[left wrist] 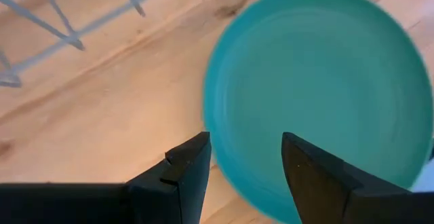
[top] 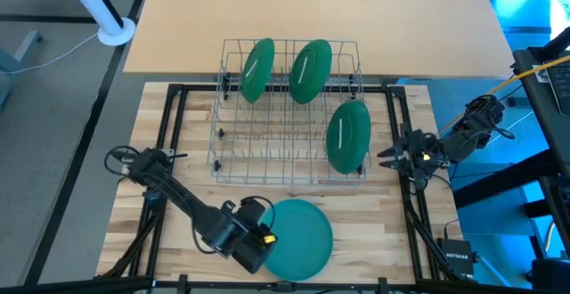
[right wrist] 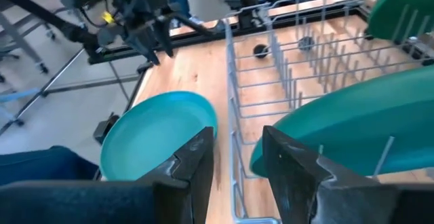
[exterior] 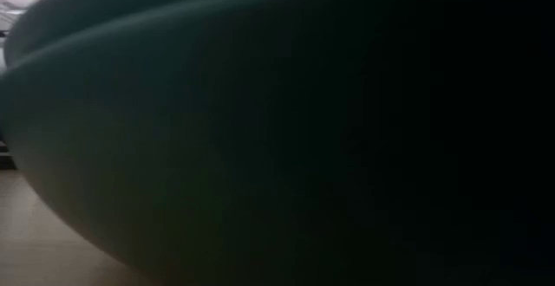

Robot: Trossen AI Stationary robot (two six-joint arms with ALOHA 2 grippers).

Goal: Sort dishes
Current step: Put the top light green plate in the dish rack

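Two dark fingers of the left gripper (left wrist: 244, 163) are held spread apart with nothing between them, poised well above the near rim of a teal plate (top: 298, 238) that lies flat on the wooden table (top: 134, 151), in front of the wire rack (top: 289, 116). From above, the left arm is seen stretched diagonally from the table's left side toward this plate, its wrist bent down over the plate's left edge. The right gripper (top: 389, 155) is held at the rack's right side, its fingers partly parted and empty, with the arm folded back toward the table's right edge. Three green plates are seen standing on edge in the rack: one (top: 258, 69) at the back left, one (top: 311, 69) at the back middle, and one (top: 348, 135) at the front right. The right wrist view alone shows the rack's upright tines from the side, the nearest standing plate looming beside the fingers, and the flat plate beyond. The low view is filled almost wholly by a dark curved plate surface, with only a sliver of table visible.
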